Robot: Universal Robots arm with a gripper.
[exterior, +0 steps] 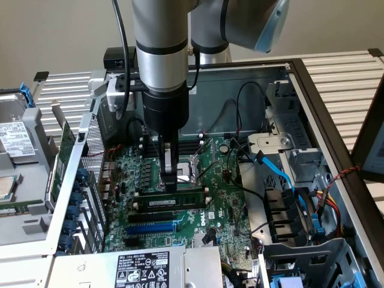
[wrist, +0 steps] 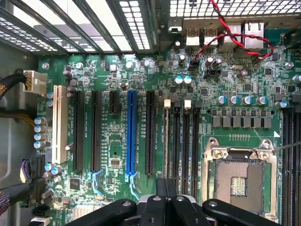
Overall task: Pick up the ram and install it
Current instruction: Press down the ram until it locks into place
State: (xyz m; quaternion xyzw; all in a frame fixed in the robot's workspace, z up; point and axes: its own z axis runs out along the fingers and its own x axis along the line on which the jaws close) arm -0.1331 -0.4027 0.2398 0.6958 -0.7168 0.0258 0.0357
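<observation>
While the arm stands straight over the open computer case [exterior: 312,90], its gripper [exterior: 170,183] reaches down to the motherboard [exterior: 222,198] and meets the ram [exterior: 171,197]. The ram is a long, narrow green stick with a small white label. It stands on its long edge in the memory slots, just beside the CPU socket [exterior: 191,161], near the middle of the board and well apart from the case walls. The fingers look nearly closed, set on or just above the stick's top edge near its middle, but I cannot tell if they really clamp it or only press on it. Whether the stick is already fully seated in its slot, I also cannot tell.

In the wrist view the dark fingertips [wrist: 164,188] hang above the memory slots [wrist: 181,141], between the blue expansion slot [wrist: 130,134] and the CPU socket [wrist: 235,181].

I judge that the ram is light, stiff and flat, but fragile. Its chips and gold contacts should not be squeezed. The best hold is on the two flat faces near the middle of the top edge, so it stays level and does not tilt when pushed.
</observation>
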